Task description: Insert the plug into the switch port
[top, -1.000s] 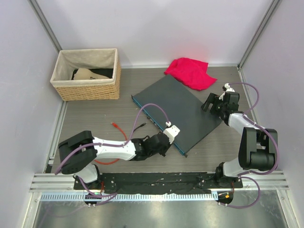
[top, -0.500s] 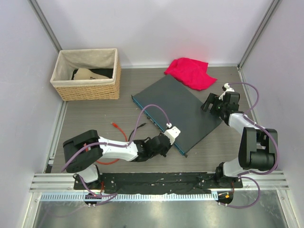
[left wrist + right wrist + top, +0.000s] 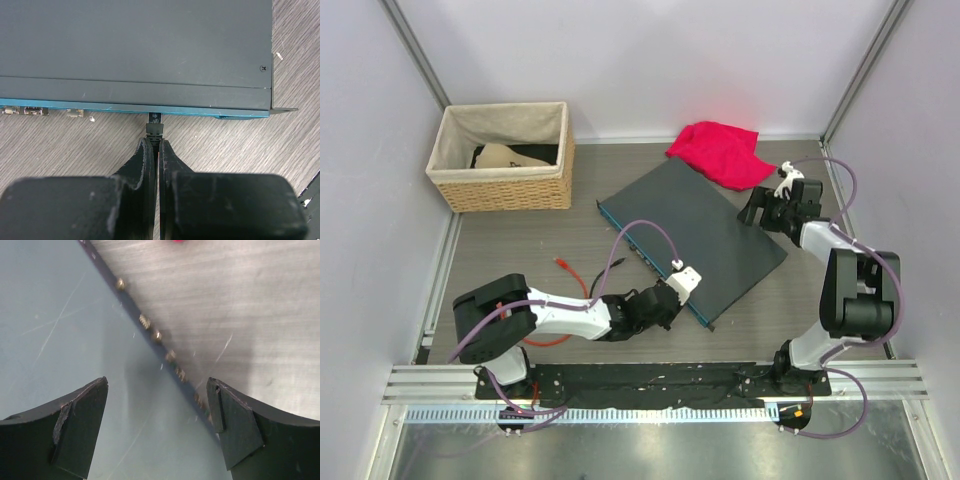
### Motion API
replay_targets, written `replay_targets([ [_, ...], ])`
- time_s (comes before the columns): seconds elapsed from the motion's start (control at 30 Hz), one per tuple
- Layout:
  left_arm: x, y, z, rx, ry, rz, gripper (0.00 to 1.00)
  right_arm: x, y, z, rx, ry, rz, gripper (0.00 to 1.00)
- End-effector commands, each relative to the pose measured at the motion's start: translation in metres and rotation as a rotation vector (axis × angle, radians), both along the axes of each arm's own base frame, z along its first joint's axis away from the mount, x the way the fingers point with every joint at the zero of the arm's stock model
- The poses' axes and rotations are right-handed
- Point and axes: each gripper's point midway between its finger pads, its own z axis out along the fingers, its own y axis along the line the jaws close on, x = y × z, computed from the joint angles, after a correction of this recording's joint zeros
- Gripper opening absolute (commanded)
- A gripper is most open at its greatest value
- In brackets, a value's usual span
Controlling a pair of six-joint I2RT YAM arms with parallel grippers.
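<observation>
The switch is a flat dark-grey box [image 3: 698,232] lying diagonally, with a teal front face [image 3: 100,106] that carries a row of small ports [image 3: 32,111]. My left gripper [image 3: 155,142] is shut on a small black plug [image 3: 154,129]. The plug's tip meets the teal face near the box's right end; I cannot tell how deep it sits. In the top view the left gripper [image 3: 668,308] is at the near front corner and hides the plug. My right gripper [image 3: 157,390] is open and empty above the box's far right edge [image 3: 150,340]; the top view shows it there too [image 3: 760,212].
A woven basket [image 3: 502,158] stands at the back left. A red cloth [image 3: 722,153] lies behind the switch. A red cable with an orange end [image 3: 561,264] and a black cable end [image 3: 612,268] lie on the table left of the switch.
My right gripper has moved farther back along the switch's right edge. My left gripper has stayed at the front face, shut on the plug.
</observation>
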Motion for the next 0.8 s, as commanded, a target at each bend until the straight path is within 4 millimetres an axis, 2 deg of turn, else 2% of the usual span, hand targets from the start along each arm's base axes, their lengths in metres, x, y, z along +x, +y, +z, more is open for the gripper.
replay_targets([
  [0.0, 0.029, -0.034, 0.06, -0.214, -0.109, 0.053, 0.0, 0.026, -0.001, 0.009, -0.045, -0.039, 0.065, 0.88],
  [0.03, 0.029, -0.035, 0.059, -0.216, -0.107, 0.055, 0.0, 0.022, 0.0, -0.008, -0.033, 0.023, 0.072, 0.88],
  [0.07, 0.031, -0.036, 0.06, -0.219, -0.108, 0.056, 0.0, 0.024, 0.002, -0.008, -0.027, 0.03, 0.084, 0.88],
  [0.13, 0.032, -0.037, 0.058, -0.213, -0.107, 0.058, 0.0, 0.015, 0.014, -0.023, 0.031, 0.094, 0.129, 0.88],
  [0.27, 0.036, -0.041, 0.063, -0.227, -0.114, 0.063, 0.0, 0.0, 0.034, -0.033, 0.119, 0.164, 0.193, 0.87],
  [0.43, 0.05, -0.049, 0.083, -0.28, -0.133, 0.077, 0.0, -0.011, 0.056, -0.038, 0.155, 0.22, 0.263, 0.87],
  [0.53, 0.055, -0.054, 0.093, -0.305, -0.142, 0.075, 0.0, -0.014, 0.055, -0.041, 0.153, 0.236, 0.254, 0.87],
  [0.6, 0.054, -0.055, 0.092, -0.303, -0.139, 0.071, 0.0, -0.012, 0.051, -0.036, 0.128, 0.217, 0.238, 0.87],
  [0.7, 0.049, -0.047, 0.082, -0.284, -0.107, 0.08, 0.04, -0.005, 0.034, -0.027, 0.035, 0.18, 0.174, 0.88],
  [0.73, 0.047, -0.037, 0.071, -0.256, -0.092, 0.093, 0.06, -0.003, 0.029, -0.023, 0.012, 0.168, 0.157, 0.88],
  [0.77, 0.046, -0.031, 0.069, -0.252, -0.085, 0.11, 0.12, -0.001, 0.02, -0.021, -0.025, 0.163, 0.122, 0.88],
])
